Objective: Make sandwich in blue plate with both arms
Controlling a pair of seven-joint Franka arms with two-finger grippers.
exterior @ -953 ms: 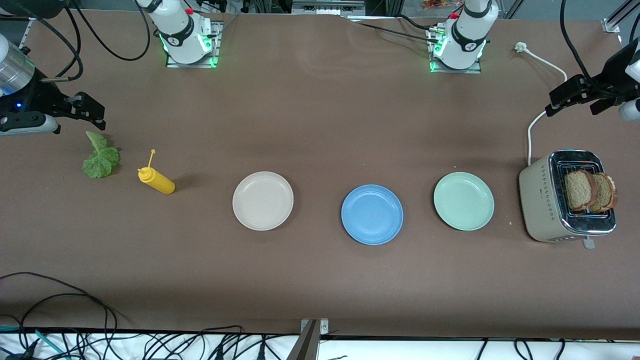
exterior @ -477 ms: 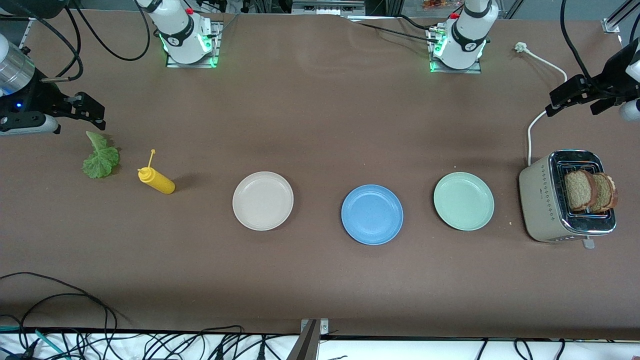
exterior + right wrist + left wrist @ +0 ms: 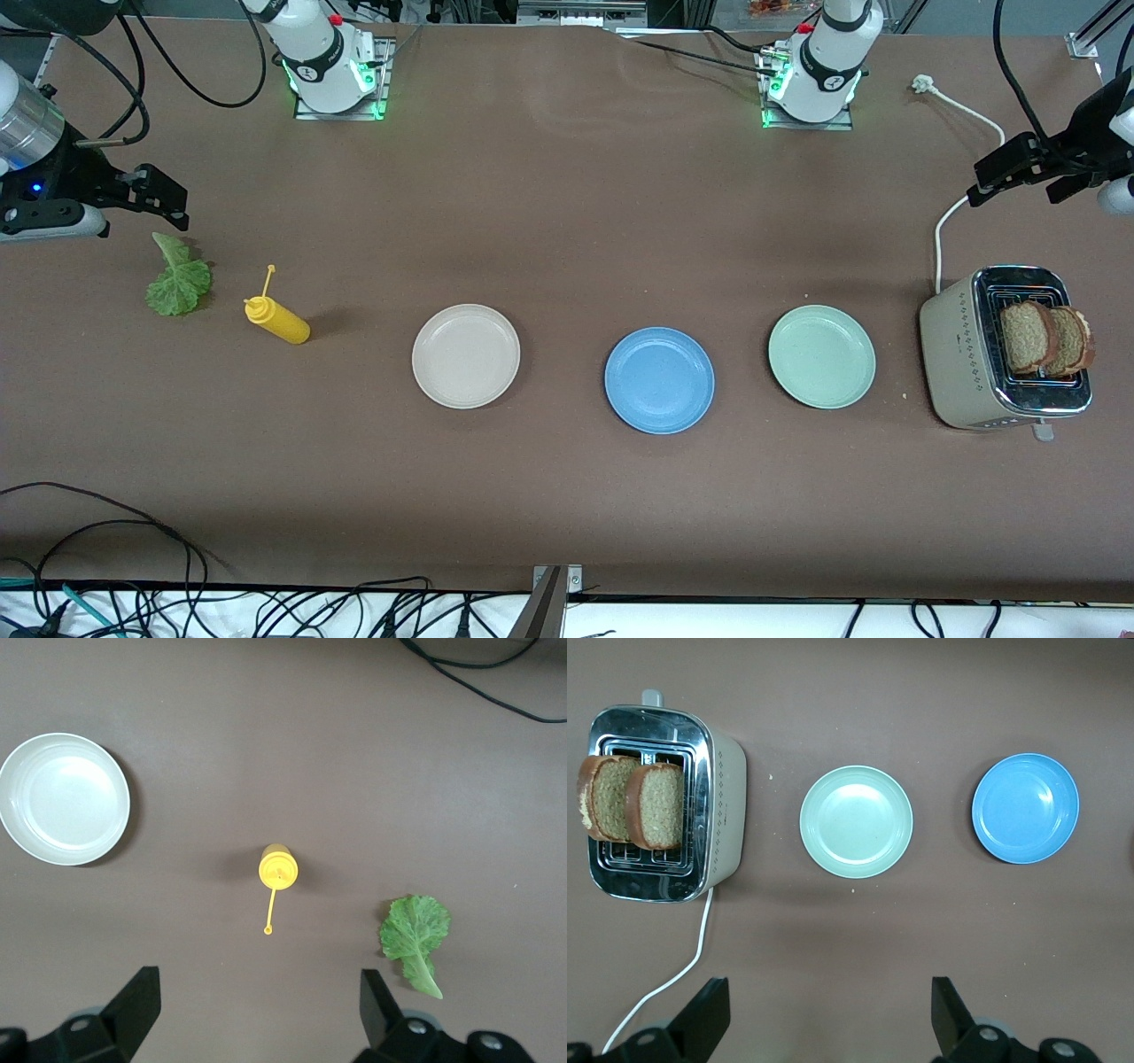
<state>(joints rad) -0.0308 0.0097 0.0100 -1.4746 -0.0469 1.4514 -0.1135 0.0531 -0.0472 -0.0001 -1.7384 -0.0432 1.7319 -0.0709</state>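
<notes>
Left gripper (image 3: 824, 1023), fingers spread, hangs above the toaster (image 3: 999, 348) holding 2 bread slices (image 3: 1045, 338); its markings look unreadable. Right gripper (image 3: 257, 1019), released, hangs over the lettuce (image 3: 178, 277). Blue plate (image 3: 659, 380) bare.

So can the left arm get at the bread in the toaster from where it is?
Probably yes: the left pincer hangs open near the toaster, and both bread slices stand up out of the slots with nothing over them.
</notes>
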